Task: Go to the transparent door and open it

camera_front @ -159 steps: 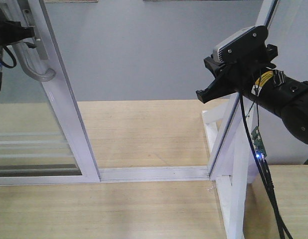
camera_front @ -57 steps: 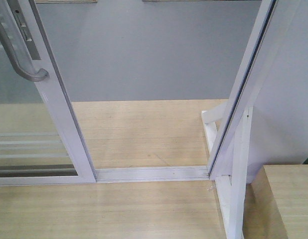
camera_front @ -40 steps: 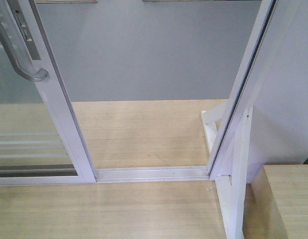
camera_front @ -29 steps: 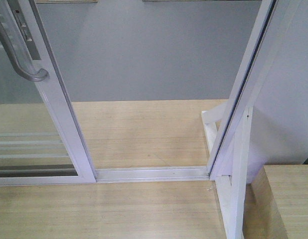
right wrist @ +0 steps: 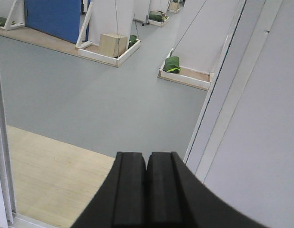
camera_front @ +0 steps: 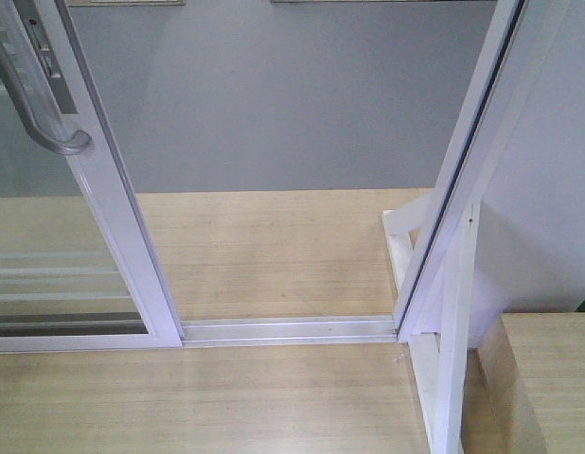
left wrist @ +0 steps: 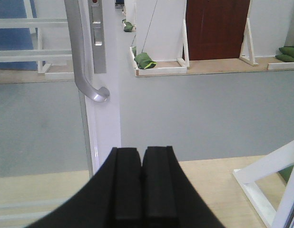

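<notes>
Standing at the left end of the floor track [camera_front: 292,329], the transparent door [camera_front: 117,218] is seen slid aside, with a wide gap beside it. Glass in a stiff white frame is judged heavy, breakable and slippery, so the curved grey handle [left wrist: 85,71] should be hooked. The left end effector [left wrist: 142,183] and right end effector [right wrist: 146,187] are pressed together, holding nothing.

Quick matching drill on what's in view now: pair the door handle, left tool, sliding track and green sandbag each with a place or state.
Things:
1. door handle
2. left tool
3. sliding track
4. green sandbag

Place or state:
A. shut, holding nothing
B. on a far white base
C. curved grey metal on the door's upright
D. bare along the floor across the opening

Pairs: 1-C, 2-A, 3-D, 4-B
</notes>
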Available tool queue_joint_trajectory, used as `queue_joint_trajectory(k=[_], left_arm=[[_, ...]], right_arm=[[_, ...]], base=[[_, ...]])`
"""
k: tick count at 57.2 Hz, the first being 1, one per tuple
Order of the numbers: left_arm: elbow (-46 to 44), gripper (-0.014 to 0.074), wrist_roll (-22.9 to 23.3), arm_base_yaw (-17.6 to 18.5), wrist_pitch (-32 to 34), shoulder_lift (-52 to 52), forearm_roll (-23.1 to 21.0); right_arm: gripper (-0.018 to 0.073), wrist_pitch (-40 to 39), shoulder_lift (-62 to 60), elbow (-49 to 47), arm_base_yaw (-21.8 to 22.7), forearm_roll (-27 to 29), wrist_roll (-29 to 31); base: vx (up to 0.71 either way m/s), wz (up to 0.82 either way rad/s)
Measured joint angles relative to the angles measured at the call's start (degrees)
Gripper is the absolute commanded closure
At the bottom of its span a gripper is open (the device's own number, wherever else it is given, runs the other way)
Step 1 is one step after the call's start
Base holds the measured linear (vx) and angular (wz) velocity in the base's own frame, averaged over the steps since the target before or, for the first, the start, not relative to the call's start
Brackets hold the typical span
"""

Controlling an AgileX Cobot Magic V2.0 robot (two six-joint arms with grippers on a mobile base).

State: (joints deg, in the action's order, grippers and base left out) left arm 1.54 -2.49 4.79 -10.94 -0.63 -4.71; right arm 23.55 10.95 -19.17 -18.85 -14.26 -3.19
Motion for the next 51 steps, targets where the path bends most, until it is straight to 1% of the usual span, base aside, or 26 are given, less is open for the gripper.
queue_joint_trajectory(k=[44, 47, 51], left_arm=[[0.0, 0.0602, -0.05, 0.0, -0.25, 0.0, -0.31], [0.0, 0.0602, -0.05, 0.0, -0.25, 0.0, -0.31], [0.0, 0.0602, -0.05, 0.0, -0.25, 0.0, -0.31]], right_arm=[[0.0562, 0.0, 0.0, 0.0, 0.0, 0.0, 0.0], [0.0562, 0.0, 0.0, 0.0, 0.0, 0.6, 0.0], [0.0562, 0.0, 0.0, 0.0, 0.0, 3.96, 0.26]], base=[[0.0, 0.0], [0.0, 0.0], [0.0, 0.0]])
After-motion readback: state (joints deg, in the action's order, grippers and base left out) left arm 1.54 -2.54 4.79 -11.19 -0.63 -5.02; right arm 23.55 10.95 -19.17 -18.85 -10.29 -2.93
